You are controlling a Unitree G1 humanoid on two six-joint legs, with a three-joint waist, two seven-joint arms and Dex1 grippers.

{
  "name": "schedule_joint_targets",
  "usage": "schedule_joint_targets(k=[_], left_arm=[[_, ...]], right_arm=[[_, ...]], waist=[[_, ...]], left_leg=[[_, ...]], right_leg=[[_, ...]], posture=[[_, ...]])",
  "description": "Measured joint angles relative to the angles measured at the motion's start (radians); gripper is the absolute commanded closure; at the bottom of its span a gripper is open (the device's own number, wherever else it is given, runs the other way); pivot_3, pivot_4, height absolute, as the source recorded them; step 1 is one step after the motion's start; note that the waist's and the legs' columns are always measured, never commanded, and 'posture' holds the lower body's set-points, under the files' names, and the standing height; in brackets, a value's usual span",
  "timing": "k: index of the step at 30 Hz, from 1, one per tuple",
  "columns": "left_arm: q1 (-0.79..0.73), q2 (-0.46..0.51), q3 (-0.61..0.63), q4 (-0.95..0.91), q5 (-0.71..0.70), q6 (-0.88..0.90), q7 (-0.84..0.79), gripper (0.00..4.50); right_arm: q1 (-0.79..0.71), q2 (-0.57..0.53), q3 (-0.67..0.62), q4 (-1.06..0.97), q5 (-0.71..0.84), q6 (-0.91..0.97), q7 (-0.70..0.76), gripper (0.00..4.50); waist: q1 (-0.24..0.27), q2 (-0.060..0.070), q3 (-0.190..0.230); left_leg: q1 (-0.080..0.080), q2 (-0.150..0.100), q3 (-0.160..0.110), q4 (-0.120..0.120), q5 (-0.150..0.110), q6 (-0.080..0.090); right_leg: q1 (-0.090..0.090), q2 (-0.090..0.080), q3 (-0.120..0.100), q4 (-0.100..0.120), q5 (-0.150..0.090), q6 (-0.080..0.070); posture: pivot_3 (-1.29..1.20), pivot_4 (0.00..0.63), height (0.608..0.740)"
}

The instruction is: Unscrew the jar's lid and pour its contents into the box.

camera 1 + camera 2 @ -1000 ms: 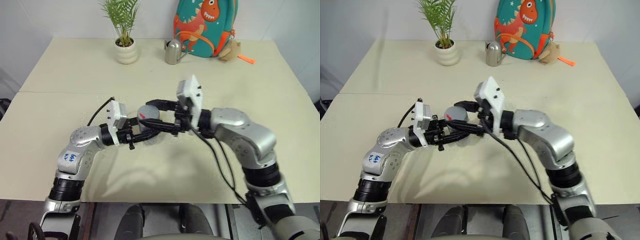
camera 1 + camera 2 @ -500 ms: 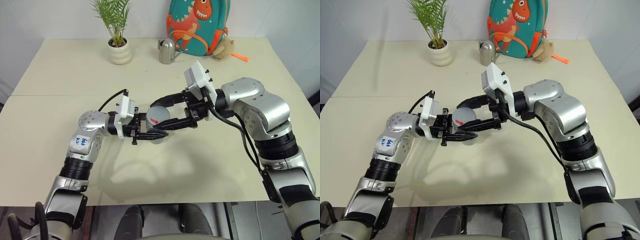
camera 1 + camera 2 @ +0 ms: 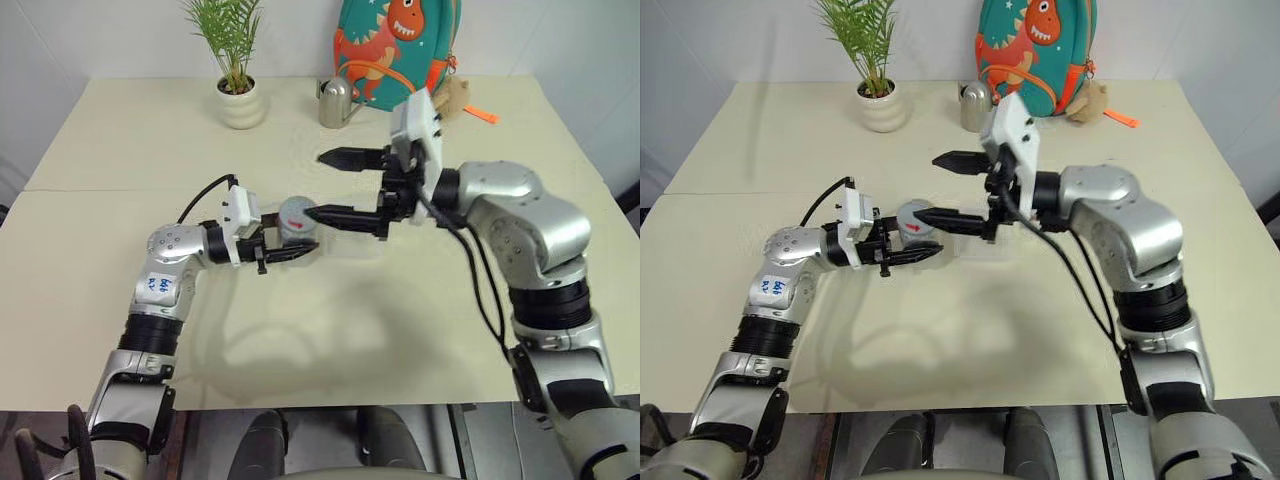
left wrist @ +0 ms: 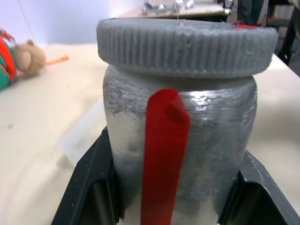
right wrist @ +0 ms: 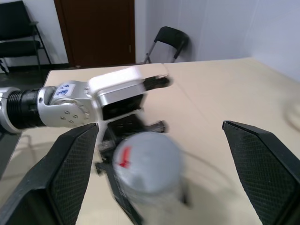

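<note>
A: Where's the jar right now?

B: Just left of centre in the left eye view, upright and lifted a little off the table. The left gripper reaches in from the left and is clamped on its body; in the left wrist view a black finger presses each side of the grey wall, with the red strip facing the camera.

A: And the lid?

B: On the jar. Its ribbed rim sits flush over the shoulder, and from above the small red mark on top is visible.

A: What about the right gripper?

B: Spread wide, holding nothing. It comes in level from the right. One finger sits higher in the frame, near the upper centre; the other's tip lies over the lid. Whether that tip touches the lid I cannot tell. In the right wrist view the two fingers stand far apart with the jar between and beyond them.

A: The box?

B: There is only a faint clear outline on the table just right of the jar; too faint to be sure.

A: Anything else?

B: Along the top of the frame: a potted plant upper left, a metal watering can and a dinosaur backpack at top centre.
</note>
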Motion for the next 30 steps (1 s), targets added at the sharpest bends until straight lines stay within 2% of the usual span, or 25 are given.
schedule_joint_targets(k=[5, 13, 21, 30], left_arm=[[-0.002, -0.059, 0.004, -0.009, -0.028, 0.058, 0.022, 2.56], [-0.027, -0.072, 0.014, -0.018, -0.047, 0.106, 0.034, 2.56], [-0.021, -0.08, 0.015, -0.053, -0.055, 0.125, 0.028, 2.56], [0.0, -0.08, 0.032, -0.087, -0.081, 0.131, 0.027, 2.56]], right_arm=[[0.006, 0.061, 0.05, 0.024, -0.104, -0.071, -0.077, 0.04], [0.006, 0.089, 0.052, 0.078, -0.172, -0.159, -0.092, 0.04], [0.005, 0.058, 0.033, 0.113, -0.137, -0.186, -0.029, 0.04], [0.012, -0.052, -0.069, 0.13, 0.027, -0.137, 0.101, 0.04]], waist=[[-0.001, 0.0, 0.0], [-0.003, 0.0, 0.0], [-0.002, 0.0, 0.0], [-0.002, 0.0, 0.0]], left_leg=[[0.0, 0.0, 0.0, 0.0, 0.0, 0.0], [0.0, 0.0, 0.0, 0.0, 0.0, -0.001], [0.0, 0.0, 0.0, 0.0, 0.0, -0.001], [0.0, 0.0, 0.0, 0.0, 0.0, -0.001]], right_leg=[[0.0, 0.0, 0.0, 0.001, 0.0, 0.0], [0.0, 0.0, 0.0, 0.001, 0.0, 0.0], [0.0, 0.0, 0.0, 0.001, 0.0, 0.0], [0.0, 0.0, 0.0, 0.0, 0.0, 0.0]], posture=[[0.0, 0.15, 0.74], [0.0, 0.15, 0.74], [0.0, 0.15, 0.74], [0.0, 0.15, 0.74]])
